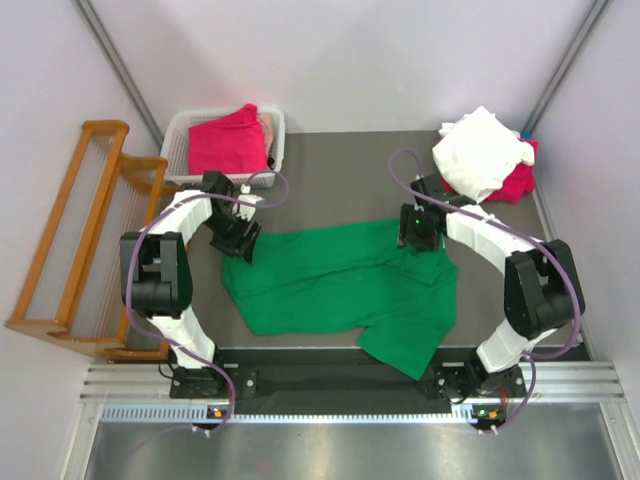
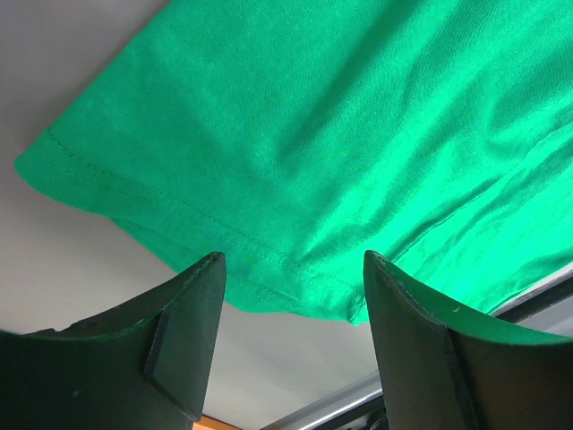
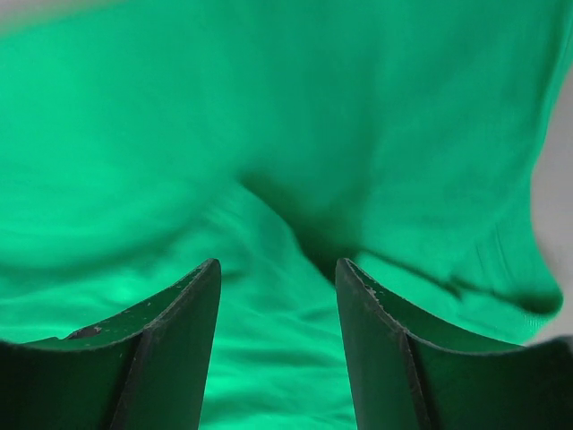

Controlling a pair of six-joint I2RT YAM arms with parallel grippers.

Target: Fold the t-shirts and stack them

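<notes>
Green t-shirt (image 1: 340,285) lies spread at the centre of the table (image 1: 330,180), my left hand (image 2: 291,269) and right hand (image 3: 277,269) both open and empty over its upper edge, so I should pinch both ends evenly before folding.

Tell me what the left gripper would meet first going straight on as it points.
Probably the hemmed edge of the green t-shirt, just ahead of the open left gripper; depth is unclear.

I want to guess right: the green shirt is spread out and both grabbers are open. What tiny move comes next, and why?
Probably lower the left gripper and pinch the hem of the green t-shirt: its open jaws hover at that edge, holding nothing, and the shirt lies unfolded.
</notes>
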